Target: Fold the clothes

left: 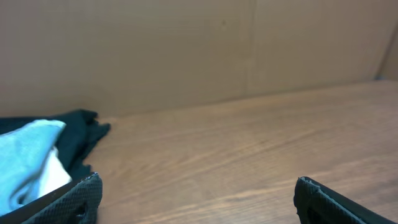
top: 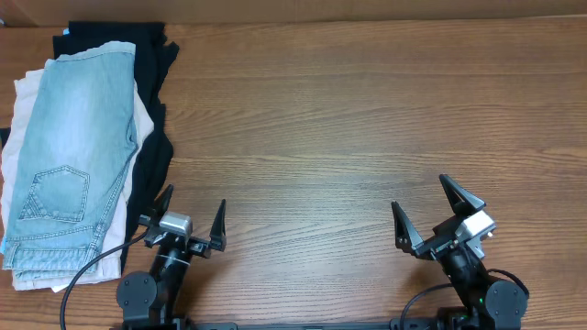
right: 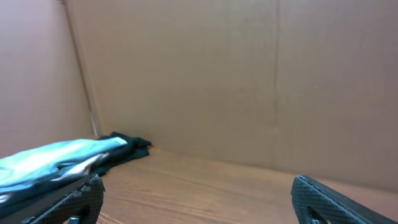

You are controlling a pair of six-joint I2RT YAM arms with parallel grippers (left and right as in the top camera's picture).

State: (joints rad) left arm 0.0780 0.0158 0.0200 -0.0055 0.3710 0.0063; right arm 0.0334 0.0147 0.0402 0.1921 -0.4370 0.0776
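Faded denim shorts point(top: 69, 156) to the left of and beyond the left fingers point(top: 219, 229), well apart from the right fingers point(top: 402, 231), topping beige shorts point(top: 20, 105) and a black garment point(top: 154, 156) on the desk point(top: 367, 119). Both pairs of fingers spread wide, pinching nothing. Probably soft but thick and weighty, stiffest along waistband and seams; best pinched at a waistband corner nearest the left fingers, top layer only. Hidden underneath: most of the lower garments. Cut off by the frame: the pile's far-left edge.
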